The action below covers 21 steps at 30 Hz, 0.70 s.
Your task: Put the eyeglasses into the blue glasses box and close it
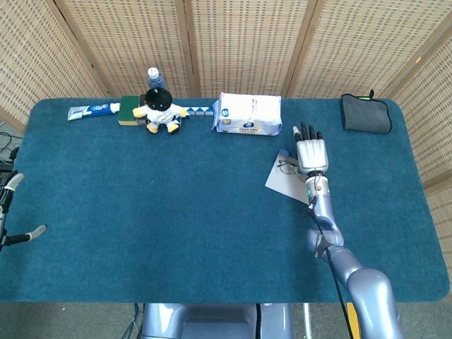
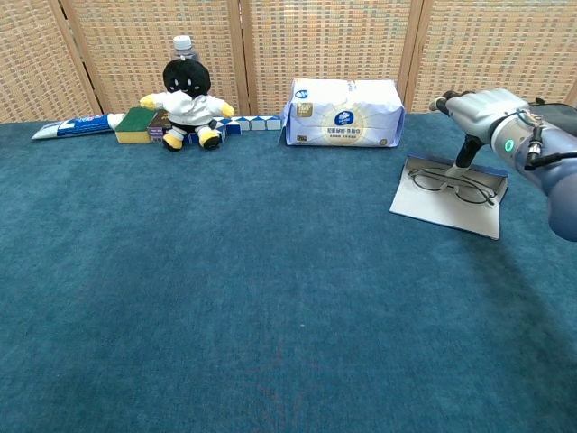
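The eyeglasses (image 2: 451,183) (image 1: 286,166) lie on the glasses box (image 2: 442,209) (image 1: 277,185). The box is spread flat on the cloth at the right, pale grey inside with a blue edge at its far right corner. My right hand (image 1: 312,152) (image 2: 478,108) hovers over the box's far end with fingers stretched out. Its thumb reaches down to the back of the eyeglasses; I cannot tell if it touches them. My left hand (image 1: 10,185) shows only at the left edge of the head view, fingers apart and holding nothing.
A tissue pack (image 2: 343,113) stands just behind and left of the box. Along the back edge are a plush toy (image 2: 185,104), a bottle (image 2: 183,43), a sponge (image 2: 137,124) and a toothpaste tube (image 2: 77,126). A black pouch (image 1: 366,113) lies at the back right.
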{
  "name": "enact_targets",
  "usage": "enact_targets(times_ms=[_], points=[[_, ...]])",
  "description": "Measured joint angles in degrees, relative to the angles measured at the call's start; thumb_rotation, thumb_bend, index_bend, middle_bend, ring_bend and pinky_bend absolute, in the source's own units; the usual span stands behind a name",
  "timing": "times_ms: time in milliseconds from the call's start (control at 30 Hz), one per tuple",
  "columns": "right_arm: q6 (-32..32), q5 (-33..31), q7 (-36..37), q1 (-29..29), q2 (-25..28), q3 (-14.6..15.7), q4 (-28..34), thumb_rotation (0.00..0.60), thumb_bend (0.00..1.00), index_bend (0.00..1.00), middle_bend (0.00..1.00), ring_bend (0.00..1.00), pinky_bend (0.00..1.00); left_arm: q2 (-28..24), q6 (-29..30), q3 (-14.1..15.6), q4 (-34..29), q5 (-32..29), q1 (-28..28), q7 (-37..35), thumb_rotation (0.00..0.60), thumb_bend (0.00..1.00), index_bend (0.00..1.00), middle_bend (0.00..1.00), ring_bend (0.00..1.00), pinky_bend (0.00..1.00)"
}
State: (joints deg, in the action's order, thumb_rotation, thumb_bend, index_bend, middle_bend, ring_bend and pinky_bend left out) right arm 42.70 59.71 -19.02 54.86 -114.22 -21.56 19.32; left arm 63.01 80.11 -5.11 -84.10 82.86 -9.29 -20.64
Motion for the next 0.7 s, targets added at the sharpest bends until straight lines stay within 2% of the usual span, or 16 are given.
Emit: enact_targets(times_ms=[167, 367, 600, 700], points=[[-0.9, -0.5, -0.7, 0.0, -0.5, -0.6, -1.4, 0.6, 0.18, 0.0, 0.0, 0.0, 0.17, -0.1, 0.2, 0.1, -0.1, 0.4, 0.1, 0.0, 0.6, 0.0, 0.0, 0.0, 0.0, 0.0], [-0.8, 0.1, -0.4, -0.8, 0.4, -0.3, 1.0, 0.6, 0.18, 0.0, 0.0, 0.0, 0.17, -0.1, 0.7, 0.3, -0.2, 0.7, 0.2, -0.1, 0.6, 0.0, 0.0, 0.0, 0.0, 0.0], [3.3, 2.7, 3.0, -2.6, 3.7, 0.8, 8.7, 0.6, 0.18, 0.0, 0.0, 0.0, 0.17, -0.1, 1.0, 0.4, -0.4, 1.2, 0.3, 0.0, 0.6, 0.0, 0.0, 0.0, 0.0, 0.0], [5.8, 4.4, 4.8, -4.2, 6.3, 1.6, 14.0, 0.6, 0.18, 0.0, 0.0, 0.0, 0.17, -0.1, 1.0, 0.5, -0.4, 1.4, 0.3, 0.1, 0.6, 0.0, 0.0, 0.0, 0.0, 0.0]])
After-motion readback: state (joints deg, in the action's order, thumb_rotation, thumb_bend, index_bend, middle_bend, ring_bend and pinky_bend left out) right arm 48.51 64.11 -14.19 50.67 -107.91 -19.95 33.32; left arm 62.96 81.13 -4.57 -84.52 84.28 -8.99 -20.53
